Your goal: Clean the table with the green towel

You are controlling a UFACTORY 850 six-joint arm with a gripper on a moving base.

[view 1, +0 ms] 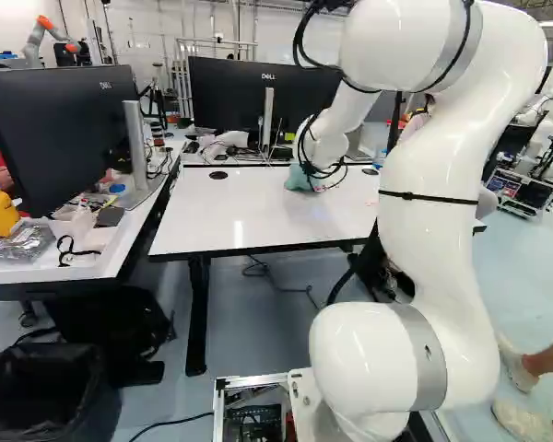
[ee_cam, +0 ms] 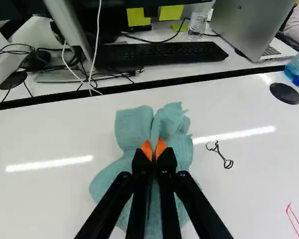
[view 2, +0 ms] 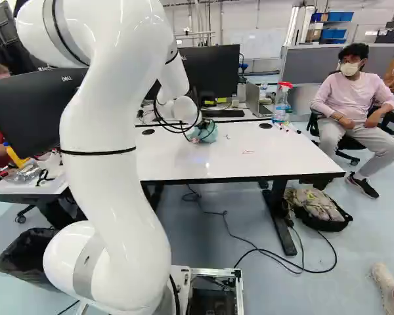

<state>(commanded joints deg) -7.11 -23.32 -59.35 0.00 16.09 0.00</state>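
Note:
The gripper is low over the far part of the white table, mostly hidden by cables and the wrist. In the wrist view the gripper has its orange-tipped fingers closed together on a pinched fold of the green towel. The towel bunches up ahead of and around the fingers and lies on the tabletop on both sides of them. A black scribble is on the table beside the towel, and a red mark lies farther off on the same side.
Behind the table stands a desk with a keyboard, monitors and a laptop. A spray bottle and markers are at the table's far right corner. A person sits beyond that corner. Left of the table is a cluttered desk.

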